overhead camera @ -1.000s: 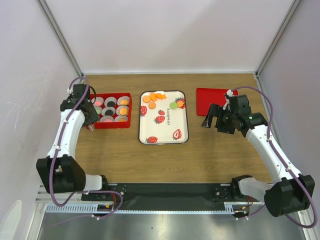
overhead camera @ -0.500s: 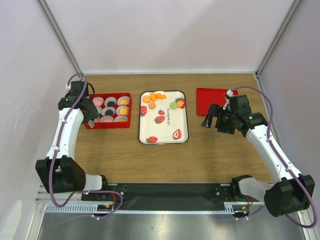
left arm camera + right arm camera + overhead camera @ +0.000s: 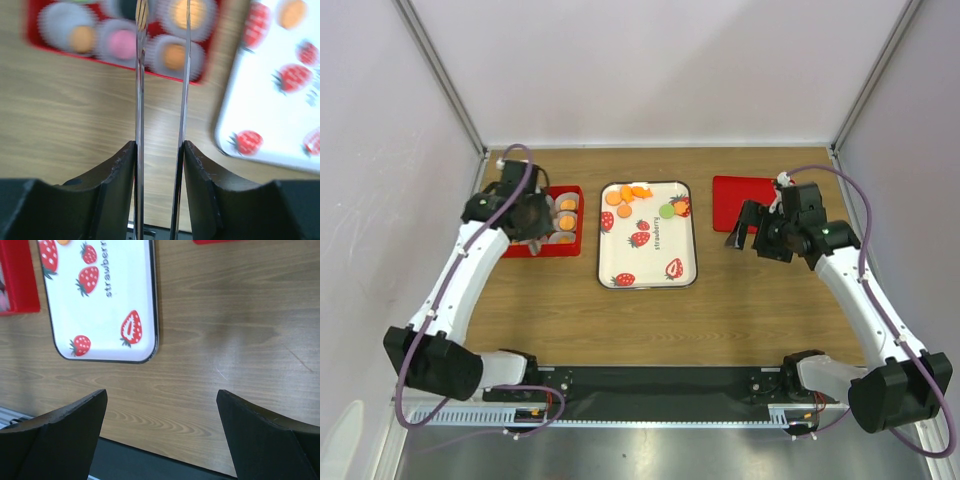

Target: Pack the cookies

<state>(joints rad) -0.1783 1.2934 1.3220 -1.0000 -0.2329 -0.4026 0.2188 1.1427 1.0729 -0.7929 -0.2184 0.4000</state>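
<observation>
Several orange cookies [image 3: 625, 197] and a green one [image 3: 666, 211] lie at the far end of the strawberry tray [image 3: 650, 262]. The red box [image 3: 576, 222] holds pale cups with cookies; in the left wrist view, orange [image 3: 175, 56] and pink [image 3: 122, 44] ones show. My left gripper [image 3: 533, 228] hovers over the box's near side, shut on thin metal tongs [image 3: 140, 75] whose blades stand apart over the cups. My right gripper [image 3: 745, 230] is open and empty over bare wood right of the tray.
A flat red lid [image 3: 745, 195] lies at the back right, just behind my right gripper. The tray's near corner [image 3: 145, 357] and a red box corner [image 3: 17, 290] show in the right wrist view. Side walls stand close on both sides.
My left arm has swung right, from the box's left side to over the box, covering its left cups. The right gripper shifted slightly toward the back.
</observation>
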